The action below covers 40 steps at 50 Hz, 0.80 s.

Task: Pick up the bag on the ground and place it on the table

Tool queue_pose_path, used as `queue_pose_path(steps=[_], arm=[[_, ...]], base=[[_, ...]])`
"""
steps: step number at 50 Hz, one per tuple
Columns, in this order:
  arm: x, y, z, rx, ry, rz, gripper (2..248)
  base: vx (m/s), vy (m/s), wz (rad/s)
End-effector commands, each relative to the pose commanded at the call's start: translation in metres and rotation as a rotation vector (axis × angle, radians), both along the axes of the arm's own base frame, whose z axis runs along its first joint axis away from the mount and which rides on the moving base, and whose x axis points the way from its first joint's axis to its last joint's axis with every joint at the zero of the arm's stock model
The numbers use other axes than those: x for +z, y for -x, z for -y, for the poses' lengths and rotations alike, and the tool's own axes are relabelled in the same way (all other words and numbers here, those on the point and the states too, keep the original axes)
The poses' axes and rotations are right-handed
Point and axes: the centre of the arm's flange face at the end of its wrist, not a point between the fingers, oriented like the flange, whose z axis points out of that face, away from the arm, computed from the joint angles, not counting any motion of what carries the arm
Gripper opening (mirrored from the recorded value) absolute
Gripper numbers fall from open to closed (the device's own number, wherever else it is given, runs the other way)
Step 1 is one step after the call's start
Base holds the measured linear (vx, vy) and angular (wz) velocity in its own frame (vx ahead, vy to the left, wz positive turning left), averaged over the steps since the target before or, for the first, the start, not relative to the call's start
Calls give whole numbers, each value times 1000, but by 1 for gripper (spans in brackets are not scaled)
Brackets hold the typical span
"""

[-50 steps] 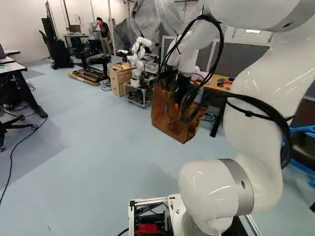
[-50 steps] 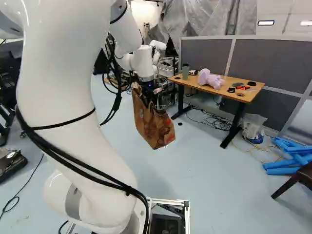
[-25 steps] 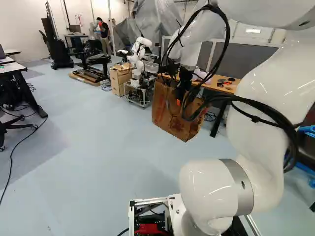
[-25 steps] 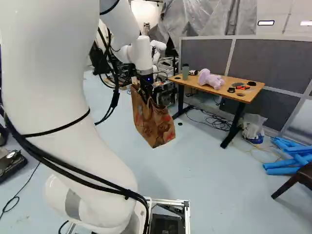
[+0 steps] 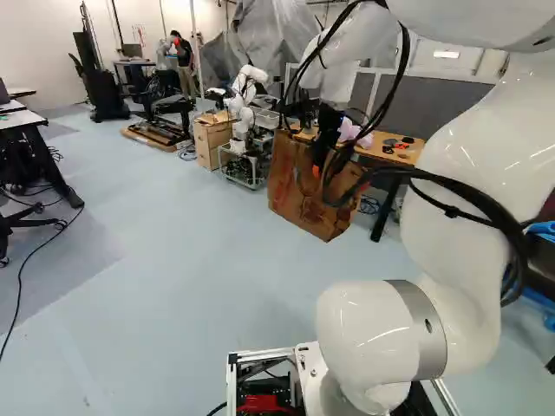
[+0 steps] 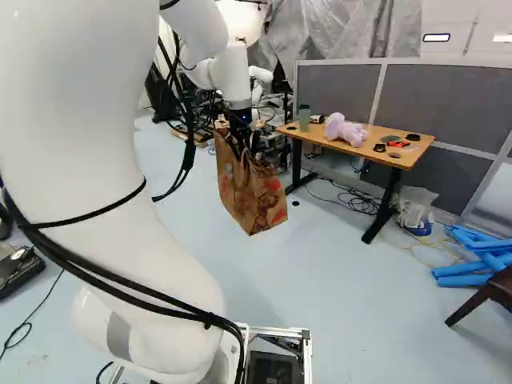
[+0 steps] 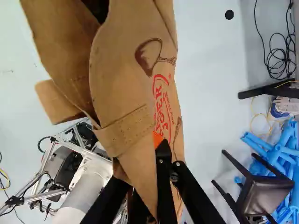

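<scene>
My gripper (image 5: 321,154) hangs at the near side of the brown paper bag (image 5: 302,206) in the left base view, an orange pad showing against the paper. The bag is off the floor, hanging somewhat tilted under the wrist. From the wrist camera, the gripper (image 7: 159,148) is shut on the bag (image 7: 126,84) near its rim and handle; paper hides part of the fingers. In the right base view the wooden table (image 6: 408,158) stands beyond and to the right of the bag.
On the tabletop are a pinkish-purple plush (image 6: 346,130), a green cup (image 6: 305,118) and small black items. Blue tubes (image 6: 472,256) and a dark chair (image 6: 500,286) are at the right. Another robot (image 5: 246,91) stands behind the bag, beside cardboard boxes (image 5: 212,139).
The arm has lifted its wrist a little, and the bag has risen with it, turning slightly. Base and table stay where they were.
</scene>
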Motion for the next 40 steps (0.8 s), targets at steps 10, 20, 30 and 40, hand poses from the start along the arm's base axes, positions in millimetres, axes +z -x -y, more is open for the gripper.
queue_pose_path(steps=[10,20,30,40], arm=[[15,-2,2,-6,-6,-1,22],[30,-4,3,-12,-12,-1,22],[45,-6,5,-17,-18,-2,22],[60,-8,6,-22,-24,-3,22]], base=[[0,0,0],[0,0,0],[0,0,0],[0,0,0]])
